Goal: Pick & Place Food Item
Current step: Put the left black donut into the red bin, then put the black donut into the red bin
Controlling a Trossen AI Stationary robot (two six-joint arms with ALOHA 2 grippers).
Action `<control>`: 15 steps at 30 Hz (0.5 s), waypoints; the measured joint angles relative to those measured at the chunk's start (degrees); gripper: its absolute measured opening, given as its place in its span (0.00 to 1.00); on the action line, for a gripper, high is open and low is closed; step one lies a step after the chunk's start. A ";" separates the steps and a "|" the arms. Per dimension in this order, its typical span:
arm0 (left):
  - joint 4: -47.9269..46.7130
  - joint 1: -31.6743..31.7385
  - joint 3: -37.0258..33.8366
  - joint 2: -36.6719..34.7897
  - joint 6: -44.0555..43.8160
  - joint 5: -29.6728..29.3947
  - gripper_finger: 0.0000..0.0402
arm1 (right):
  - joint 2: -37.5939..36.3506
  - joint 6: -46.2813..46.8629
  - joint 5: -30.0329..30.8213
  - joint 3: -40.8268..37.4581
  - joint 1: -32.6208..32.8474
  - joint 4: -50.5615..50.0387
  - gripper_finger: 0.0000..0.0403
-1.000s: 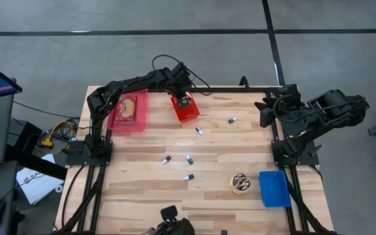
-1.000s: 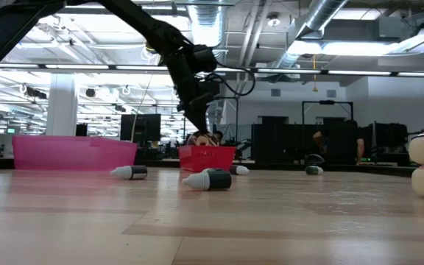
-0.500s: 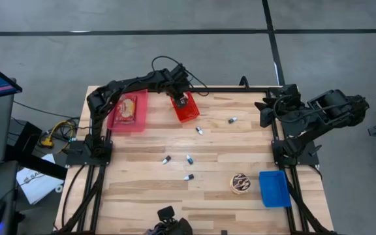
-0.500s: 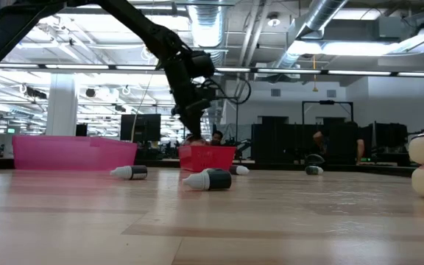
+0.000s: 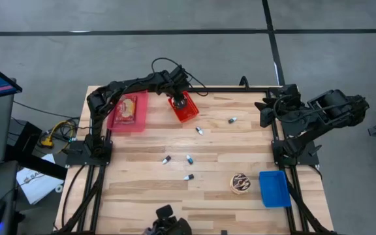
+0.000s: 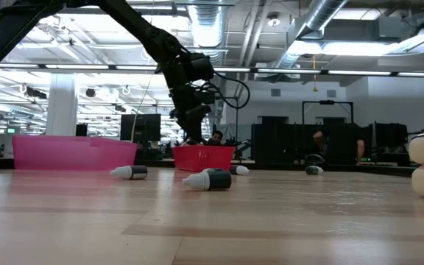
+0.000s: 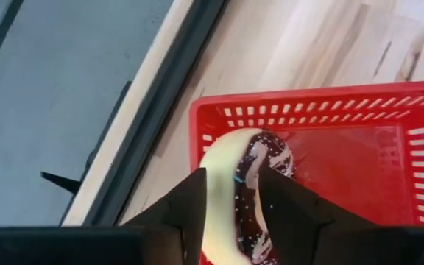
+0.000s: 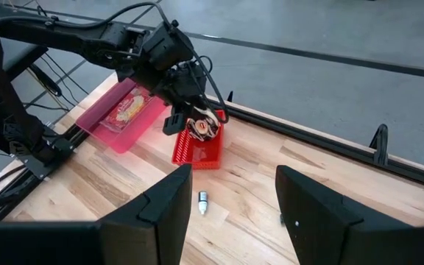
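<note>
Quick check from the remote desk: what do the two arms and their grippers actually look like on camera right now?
Both arms are dark, nearly black, built of jointed tubular links on black frame mounts at the table's edges. The left gripper has two broad, flat, dark fingers; the right gripper has the same. Thin black cables loop loosely off the left arm's wrist.

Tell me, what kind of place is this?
Probably a robotics lab in an open-plan office: exposed ceiling ducts, rows of dark monitors, and a wooden test table on a black frame.

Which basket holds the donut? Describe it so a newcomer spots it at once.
Start at the table's far edge, where the left arm reaches. Beside the flat pink tray sits a small red slatted basket, with the chocolate-frosted donut inside it under the left gripper's opening fingers. It is the only red container.
</note>
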 joint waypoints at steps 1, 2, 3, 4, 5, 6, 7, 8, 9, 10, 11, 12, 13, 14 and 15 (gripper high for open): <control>0.06 0.09 0.00 -0.14 0.02 -0.19 0.31 | 0.00 0.00 0.00 0.00 0.00 0.00 0.47; 0.12 0.15 -0.02 -0.27 0.19 -0.25 0.32 | 0.00 0.00 -0.02 0.00 0.00 0.00 0.47; 0.56 0.15 -0.02 -0.52 0.28 -0.29 0.33 | 0.00 0.00 0.00 0.00 0.00 0.00 0.47; 0.76 0.25 -0.04 -0.99 0.30 -0.28 0.34 | 0.00 0.00 0.00 0.00 0.00 0.00 0.47; 0.68 0.35 -0.07 -1.49 0.40 -0.27 0.34 | 0.02 0.00 -0.02 0.00 0.00 0.00 0.47; 1.39 0.35 -0.04 -1.96 0.96 -0.18 0.35 | 0.02 0.00 -0.02 0.00 0.00 0.00 0.47; 1.58 0.37 -0.04 -2.65 1.19 0.23 0.35 | 0.02 0.00 -0.02 0.00 0.00 0.00 0.47; 0.79 0.37 -0.04 -3.20 1.31 0.53 0.36 | 0.04 0.06 -0.02 0.00 0.02 0.00 0.47; 0.99 0.37 -0.04 -3.64 1.38 0.96 0.36 | 0.02 0.32 -0.02 0.00 0.00 -0.01 0.47; 0.81 0.37 -0.06 -4.29 1.19 1.61 0.36 | 0.02 0.51 0.00 0.00 0.01 -0.02 0.47; 0.12 0.39 -0.51 -5.14 0.93 2.63 0.36 | 0.02 0.65 0.00 0.00 0.02 -0.02 0.47; 0.10 0.27 -0.98 -6.09 0.05 3.72 0.36 | 0.02 0.94 0.00 0.00 0.02 -0.02 0.47; 0.77 0.20 -1.85 -7.27 -1.43 5.88 0.36 | 0.02 1.18 0.03 0.00 0.02 -0.02 0.47; 0.75 0.04 -2.98 -8.41 -3.03 7.97 0.36 | 0.02 1.38 0.08 0.00 0.02 -0.02 0.47; 1.00 -0.26 -4.33 -9.67 -4.57 10.32 0.36 | 0.02 1.49 0.10 0.00 0.04 -0.02 0.47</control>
